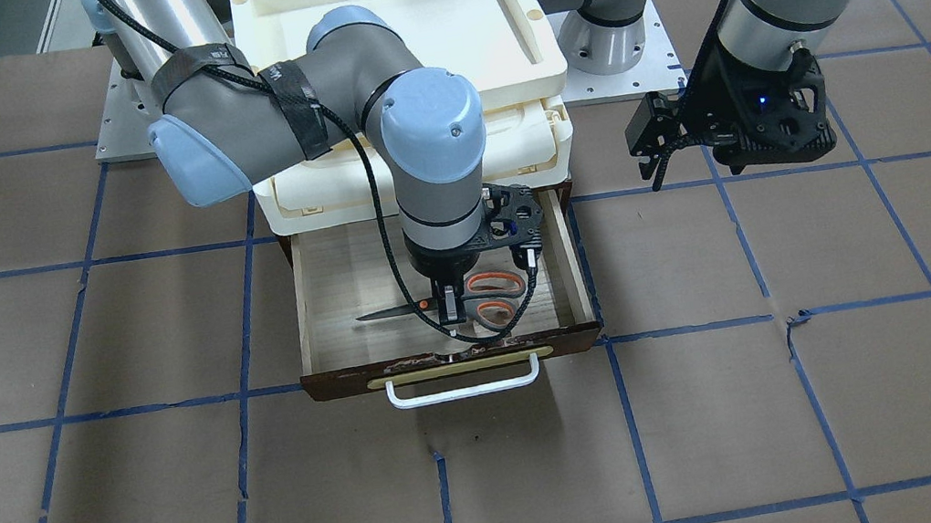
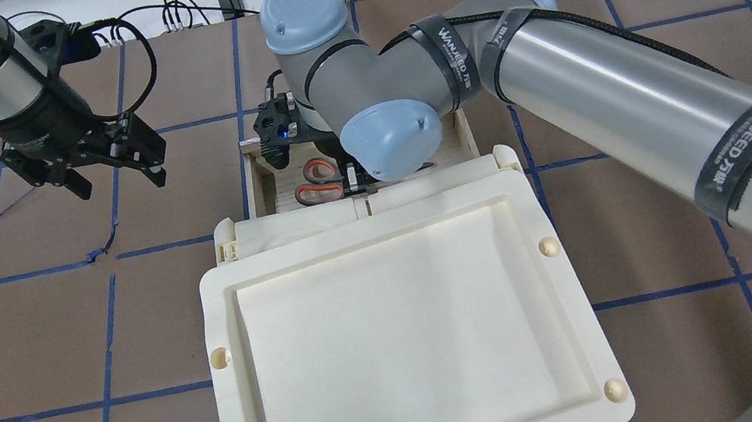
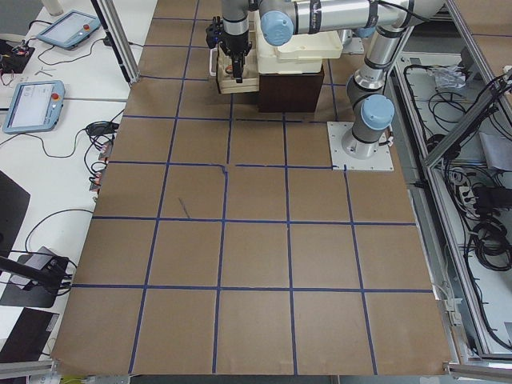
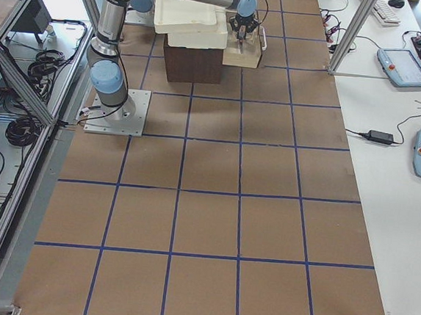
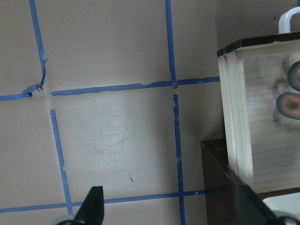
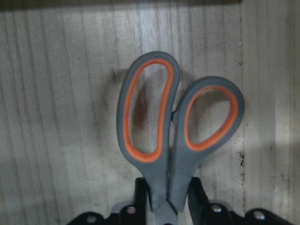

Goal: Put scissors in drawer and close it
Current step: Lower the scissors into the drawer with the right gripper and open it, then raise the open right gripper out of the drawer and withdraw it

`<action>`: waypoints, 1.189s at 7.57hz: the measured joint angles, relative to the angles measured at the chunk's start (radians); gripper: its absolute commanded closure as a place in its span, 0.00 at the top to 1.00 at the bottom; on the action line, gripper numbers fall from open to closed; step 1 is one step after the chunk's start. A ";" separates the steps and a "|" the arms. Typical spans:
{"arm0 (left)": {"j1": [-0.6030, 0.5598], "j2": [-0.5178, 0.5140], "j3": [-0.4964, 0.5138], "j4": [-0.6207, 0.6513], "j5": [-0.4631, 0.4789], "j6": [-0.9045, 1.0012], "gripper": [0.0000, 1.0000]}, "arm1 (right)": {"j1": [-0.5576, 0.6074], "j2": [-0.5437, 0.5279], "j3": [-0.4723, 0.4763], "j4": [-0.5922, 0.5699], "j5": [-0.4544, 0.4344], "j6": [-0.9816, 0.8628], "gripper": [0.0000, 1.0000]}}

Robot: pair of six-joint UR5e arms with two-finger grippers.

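Down in the drawer, found the right gripper clamped across the neck of the scissors, at or just above the pale wood floor; could not tell which. Saw the long axis laid across the drawer's width, parallel with its dark front, blades toward the robot's right, loops toward its left. Noted the left gripper hanging spread and empty over the table, well apart on the drawer's left. Judged a straight lift after release, then a push on the white bar handle, nearer the right arm.
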State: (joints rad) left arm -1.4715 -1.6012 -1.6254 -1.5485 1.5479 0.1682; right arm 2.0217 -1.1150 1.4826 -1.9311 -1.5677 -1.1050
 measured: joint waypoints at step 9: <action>-0.001 0.001 -0.001 -0.007 -0.001 -0.001 1.00 | -0.153 -0.129 -0.048 0.032 0.031 0.141 0.99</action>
State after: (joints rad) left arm -1.4726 -1.6000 -1.6260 -1.5555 1.5465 0.1672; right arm 1.8683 -1.2440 1.4347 -1.8992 -1.5367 -0.9643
